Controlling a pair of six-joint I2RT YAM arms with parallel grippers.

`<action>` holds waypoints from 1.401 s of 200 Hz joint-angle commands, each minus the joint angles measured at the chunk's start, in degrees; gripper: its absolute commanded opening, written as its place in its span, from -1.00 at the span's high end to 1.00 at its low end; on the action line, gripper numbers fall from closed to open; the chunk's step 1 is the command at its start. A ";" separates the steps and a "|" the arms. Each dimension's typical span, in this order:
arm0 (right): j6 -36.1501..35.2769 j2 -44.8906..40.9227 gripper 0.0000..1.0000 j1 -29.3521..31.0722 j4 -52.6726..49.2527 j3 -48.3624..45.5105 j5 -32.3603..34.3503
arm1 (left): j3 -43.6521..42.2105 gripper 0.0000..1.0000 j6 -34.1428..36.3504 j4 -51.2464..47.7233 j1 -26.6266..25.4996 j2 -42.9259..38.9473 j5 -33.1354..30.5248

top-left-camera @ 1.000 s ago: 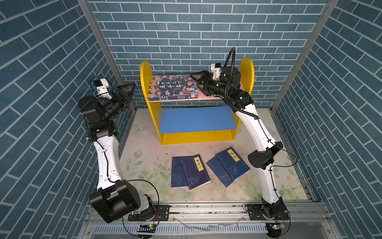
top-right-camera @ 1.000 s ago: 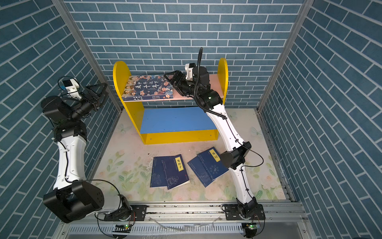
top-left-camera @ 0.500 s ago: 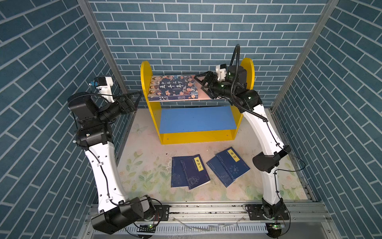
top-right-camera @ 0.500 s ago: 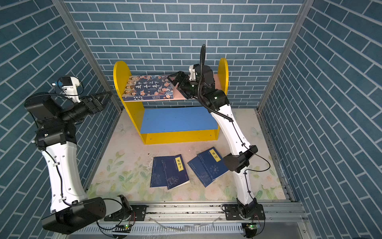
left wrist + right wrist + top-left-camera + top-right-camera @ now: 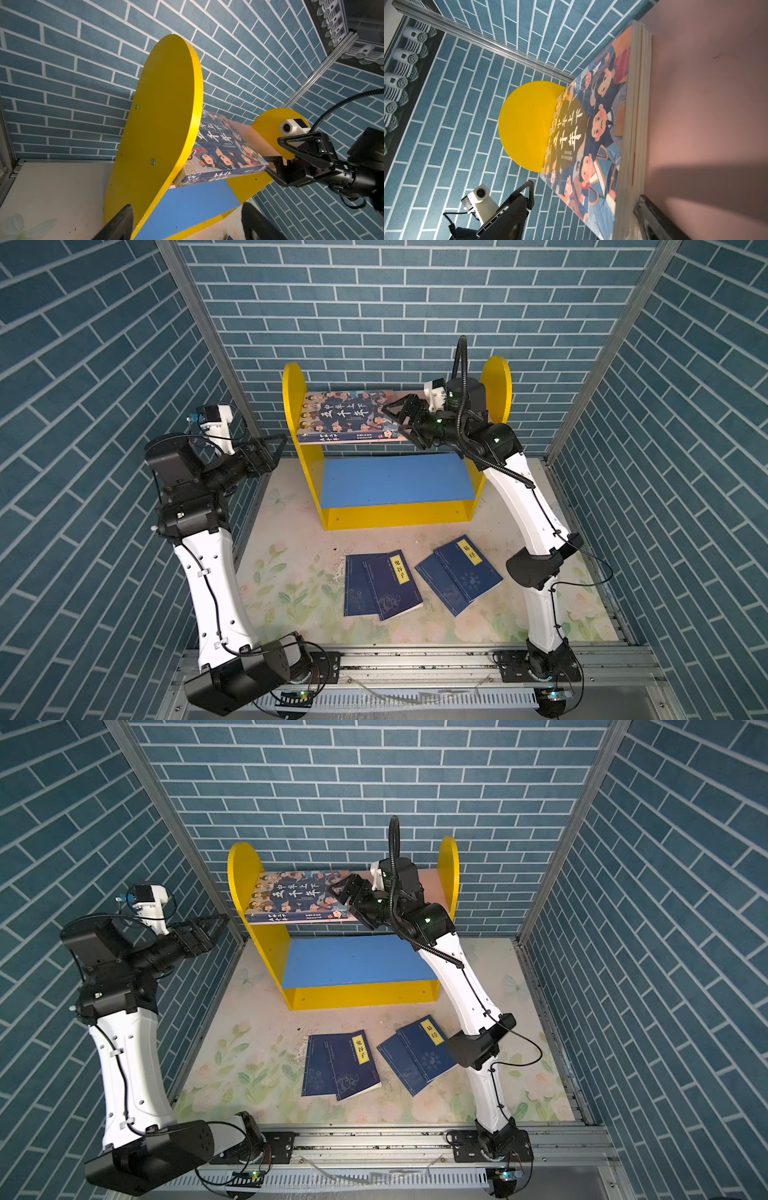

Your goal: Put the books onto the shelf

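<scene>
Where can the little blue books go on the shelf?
The blue lower board is all bare between the yellow side panels. The pink upper board is crowded: the cartoon book fills its left part, the open right gripper hovers over the rest. The flowered mat left of the thin navy books is free too.

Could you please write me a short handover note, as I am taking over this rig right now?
Left gripper: open, empty, outside the left panel of the shelf.
Right gripper: open, at the right end of the thick book; contact unclear.
Thick book: flat on the upper board, at its left end.
Thin books: four on the mat in front of the shelf, in two overlapping pairs.
Done: thick book shelved.
Left: the four thin books; the lower board holds nothing.
</scene>
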 commanded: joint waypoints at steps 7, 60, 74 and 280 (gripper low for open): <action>-0.20 -0.13 -0.67 0.87 0.06 -0.58 -0.26 | -1.69 -0.64 4.95 -2.03 -0.28 -0.79 -1.28; 1.31 0.71 -0.67 1.10 1.52 -0.73 -1.15 | -3.28 -0.56 6.57 -1.92 -1.89 -0.59 -2.94; 1.27 0.61 -0.67 1.04 1.46 -0.74 -1.17 | -3.39 -0.51 6.89 -2.16 -2.61 -0.38 -3.14; -3.25 -4.90 -0.71 -0.57 -0.24 -3.74 2.90 | -4.59 -0.56 6.72 3.12 -7.58 4.16 -13.37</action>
